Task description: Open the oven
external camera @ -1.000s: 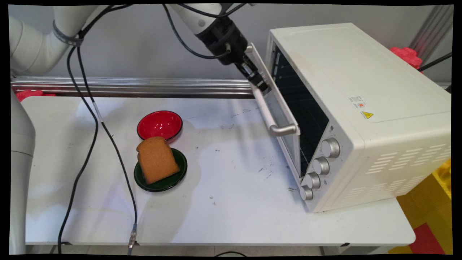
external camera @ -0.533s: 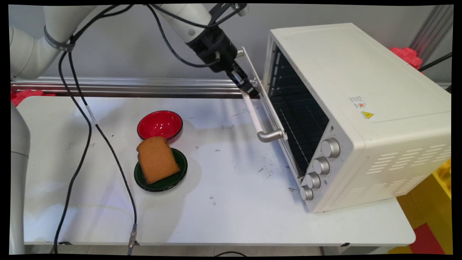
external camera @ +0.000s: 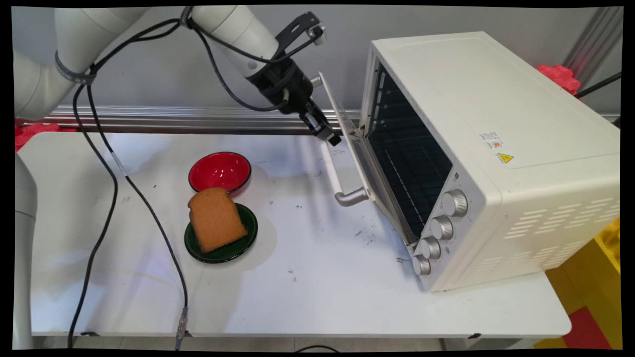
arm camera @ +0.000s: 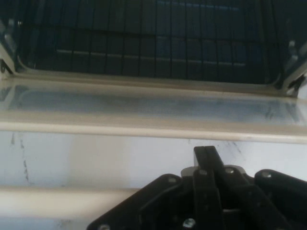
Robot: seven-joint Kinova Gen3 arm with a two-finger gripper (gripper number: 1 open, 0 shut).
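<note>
1. Since the earlier frames, the oven door has been swung further down and outward, and the gripper has been carried leftward and lower with it.
2. At the left of the table, a red bowl is seen, and just in front of it a dark green plate on which a slice of brown bread rests.
3. To the right of these, the gripper is held against about the middle of the door's handle, near the door's top edge.
4. Whether the jaws are closed on the handle or merely pressed to it cannot be told; in the hand view both black fingers are seen close together, just below the door's pale edge.
5. Furthest right, the white toaster oven stands with its dark wire rack exposed and four knobs at its near side.
</note>
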